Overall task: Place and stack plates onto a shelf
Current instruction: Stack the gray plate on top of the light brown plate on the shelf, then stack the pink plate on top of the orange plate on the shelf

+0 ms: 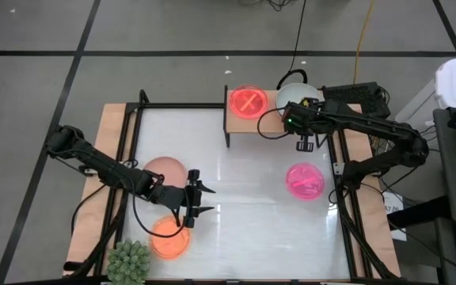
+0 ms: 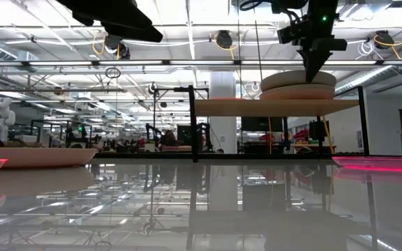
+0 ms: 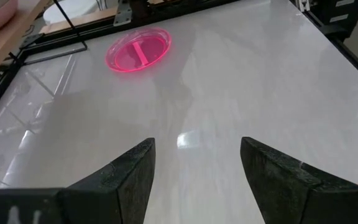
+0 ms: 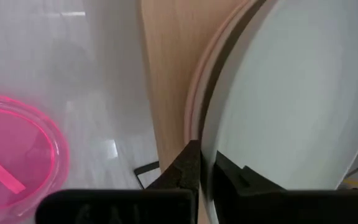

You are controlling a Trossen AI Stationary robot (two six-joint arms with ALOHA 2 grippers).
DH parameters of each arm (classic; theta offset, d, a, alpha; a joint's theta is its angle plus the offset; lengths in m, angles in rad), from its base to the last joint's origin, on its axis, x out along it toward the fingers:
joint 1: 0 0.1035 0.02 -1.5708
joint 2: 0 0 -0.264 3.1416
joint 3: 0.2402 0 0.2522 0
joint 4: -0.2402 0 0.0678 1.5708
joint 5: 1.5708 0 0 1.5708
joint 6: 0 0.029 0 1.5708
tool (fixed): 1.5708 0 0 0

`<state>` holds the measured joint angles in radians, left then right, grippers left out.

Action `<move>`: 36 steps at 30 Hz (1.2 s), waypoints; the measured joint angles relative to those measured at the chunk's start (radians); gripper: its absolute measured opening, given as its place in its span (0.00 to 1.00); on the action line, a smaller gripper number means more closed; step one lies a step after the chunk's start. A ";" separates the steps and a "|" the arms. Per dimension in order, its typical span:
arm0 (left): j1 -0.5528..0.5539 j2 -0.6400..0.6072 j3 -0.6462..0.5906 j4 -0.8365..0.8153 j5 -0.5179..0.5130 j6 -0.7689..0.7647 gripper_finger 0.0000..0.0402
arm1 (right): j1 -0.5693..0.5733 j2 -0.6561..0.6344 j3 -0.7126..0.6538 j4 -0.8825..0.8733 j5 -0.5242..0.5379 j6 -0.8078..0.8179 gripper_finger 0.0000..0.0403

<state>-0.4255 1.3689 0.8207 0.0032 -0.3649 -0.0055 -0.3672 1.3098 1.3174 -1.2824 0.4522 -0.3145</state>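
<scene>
Plates: three on shelf, three below.

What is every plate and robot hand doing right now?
Pale plate: on shelf, stacked on a beige plate, pinched by right gripper.
Red-orange plate: on shelf.
Magenta plate: on table.
Orange plate, pink plate: on table.
Left gripper: open, empty.
</scene>
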 joint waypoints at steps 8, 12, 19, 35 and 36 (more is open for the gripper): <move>0.000 0.000 0.000 0.000 0.000 0.000 0.60 | 0.000 0.000 0.000 0.032 0.024 0.015 0.15; 0.000 0.000 0.000 0.000 0.000 0.000 0.60 | 0.000 -0.006 0.000 0.067 0.022 0.027 0.23; 0.000 0.000 0.000 -0.009 0.000 -0.002 0.60 | 0.028 -0.042 0.000 0.077 0.021 0.079 0.31; 0.000 0.000 -0.002 -0.036 -0.001 -0.070 0.60 | 0.344 -0.085 0.000 0.020 -0.090 0.494 0.32; 0.000 0.000 -0.006 -0.034 -0.001 -0.079 0.60 | 0.382 -0.080 0.000 0.022 -0.090 0.517 0.32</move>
<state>-0.4255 1.3689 0.8144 -0.0311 -0.3656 -0.0841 0.0147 1.2301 1.3174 -1.2602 0.3622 0.2027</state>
